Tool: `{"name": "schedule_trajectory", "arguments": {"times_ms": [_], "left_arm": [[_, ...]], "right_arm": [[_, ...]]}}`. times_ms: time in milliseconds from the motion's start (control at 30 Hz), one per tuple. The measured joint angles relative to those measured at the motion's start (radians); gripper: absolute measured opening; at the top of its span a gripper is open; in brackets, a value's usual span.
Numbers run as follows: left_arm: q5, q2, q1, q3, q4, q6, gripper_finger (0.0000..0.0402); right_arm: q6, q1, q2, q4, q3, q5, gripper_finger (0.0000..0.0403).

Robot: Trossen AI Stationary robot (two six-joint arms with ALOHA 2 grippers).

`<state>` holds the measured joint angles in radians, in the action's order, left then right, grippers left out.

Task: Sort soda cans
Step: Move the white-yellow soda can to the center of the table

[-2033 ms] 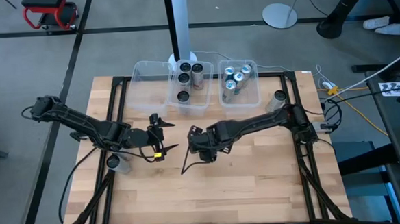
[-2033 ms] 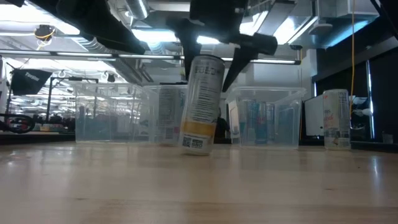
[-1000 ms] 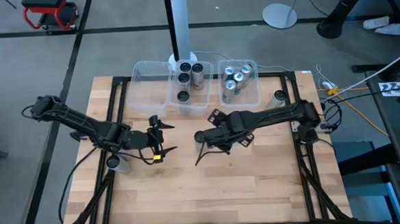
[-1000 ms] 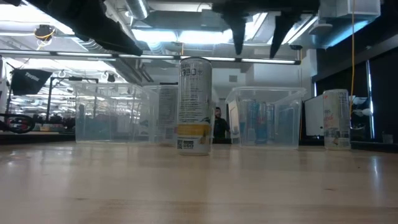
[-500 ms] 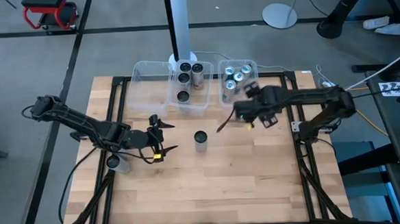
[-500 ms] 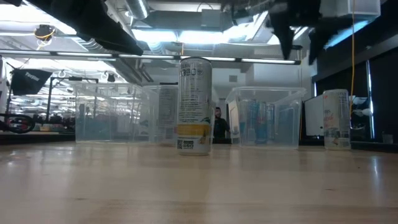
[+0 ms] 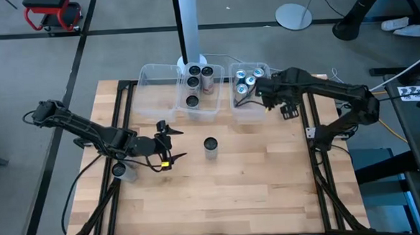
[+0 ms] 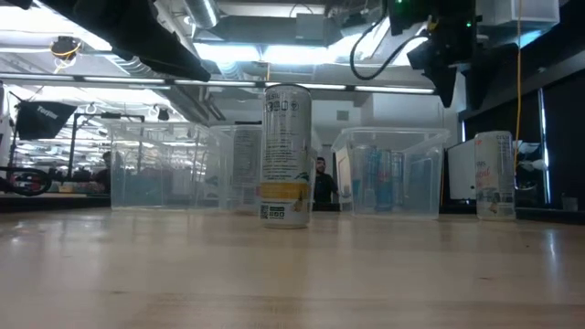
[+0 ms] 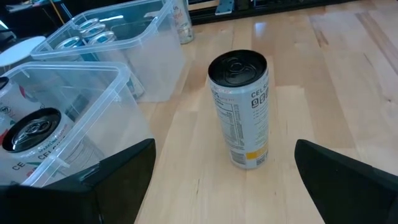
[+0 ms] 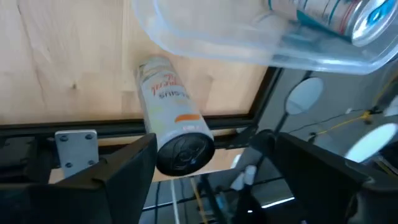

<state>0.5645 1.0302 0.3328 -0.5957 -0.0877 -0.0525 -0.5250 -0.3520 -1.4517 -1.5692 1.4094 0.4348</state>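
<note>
The dark two-finger left gripper (image 7: 169,143) hovers at nine o'clock of the table, fingers spread wide, arm reaching in from the left. The dark right gripper (image 7: 287,106) hangs at two o'clock, fingers parted.

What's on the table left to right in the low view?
Empty clear bin → lone upright can in front → bin of teal-marked cans → single can at the far right.
</note>
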Motion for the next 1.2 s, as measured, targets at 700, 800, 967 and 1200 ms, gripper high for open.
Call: {"name": "schedule_trajectory", "arguments": {"times_ms": [700, 800, 967, 1200], "left_arm": [[0.000, 0.001, 0.000, 0.000, -0.002, 0.000, 0.0373], [0.000, 0.001, 0.000, 0.000, 0.000, 0.000, 0.0373], [0.000, 0.001, 0.000, 0.000, 0.001, 0.000, 0.0373], [0.000, 0.001, 0.000, 0.000, 0.001, 0.000, 0.0373]], "right_arm": [[-0.111, -0.210, 0.002, -0.001, -0.172, -0.071, 0.0325], [-0.112, -0.227, 0.002, 0.002, -0.191, -0.047, 0.0325], [-0.138, -0.233, 0.002, 0.059, -0.219, -0.046, 0.0325], [-0.166, -0.233, 0.002, 0.138, -0.288, -0.070, 0.0325]]}}
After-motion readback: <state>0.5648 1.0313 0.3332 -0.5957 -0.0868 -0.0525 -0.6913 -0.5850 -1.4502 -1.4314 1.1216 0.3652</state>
